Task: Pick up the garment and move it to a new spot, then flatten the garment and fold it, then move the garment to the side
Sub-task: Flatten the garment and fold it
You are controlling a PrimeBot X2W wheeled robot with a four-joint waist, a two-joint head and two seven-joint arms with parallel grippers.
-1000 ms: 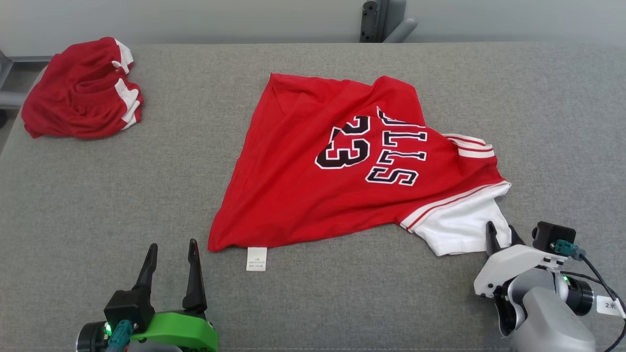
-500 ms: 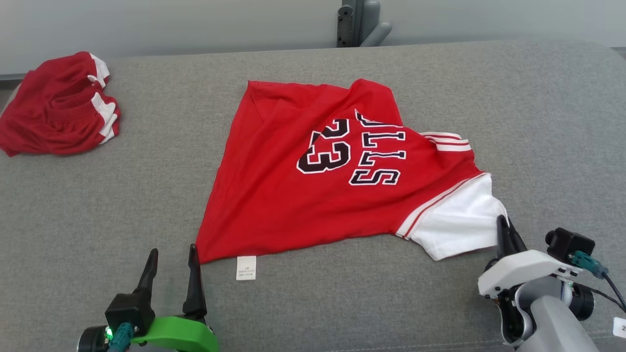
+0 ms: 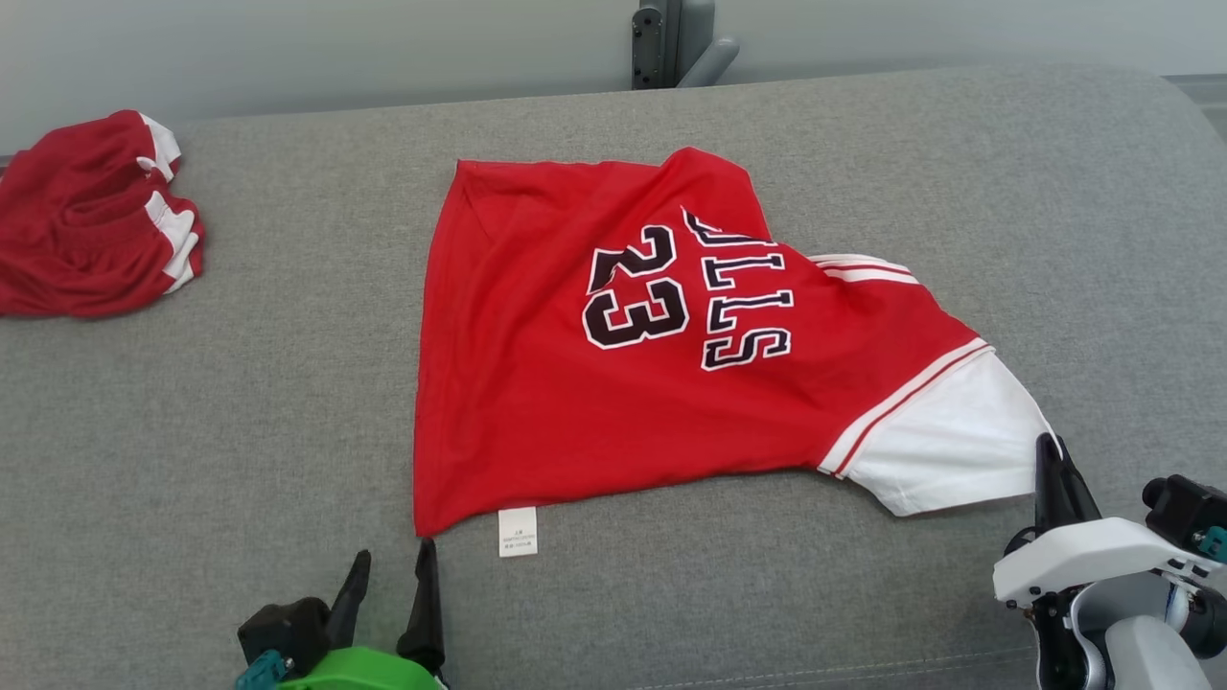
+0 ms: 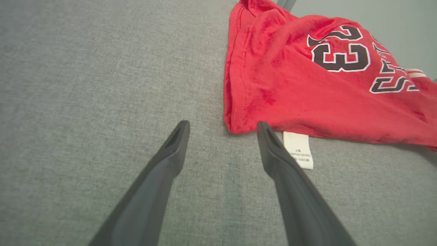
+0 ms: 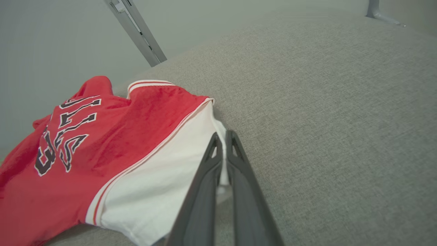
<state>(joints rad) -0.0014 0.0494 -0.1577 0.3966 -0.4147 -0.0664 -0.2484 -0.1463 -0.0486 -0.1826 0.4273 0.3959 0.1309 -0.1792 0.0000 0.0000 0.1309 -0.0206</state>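
Right end effector (image 3: 1047, 448), spread a second ago, now pinches the white sleeve (image 3: 949, 441) of the red jersey (image 3: 575, 402), so flattening looks begun; left end effector (image 3: 393, 556) sits spread by the hem corner. Bare grey bench (image 3: 240, 431) rings the jersey mid-bench, leaving room to draw rightward; another red garment (image 3: 86, 230) lies bundled far left

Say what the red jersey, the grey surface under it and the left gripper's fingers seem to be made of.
The red jersey: soft knit cloth, matte, slightly fuzzy; it wrinkles and has a stitched hem. The grey surface: woven upholstery-like fabric, matte; a flecked weave shows. The left gripper has fingers that look dark, smooth and faintly shiny: probably moulded plastic or rubber, which one I cannot tell.
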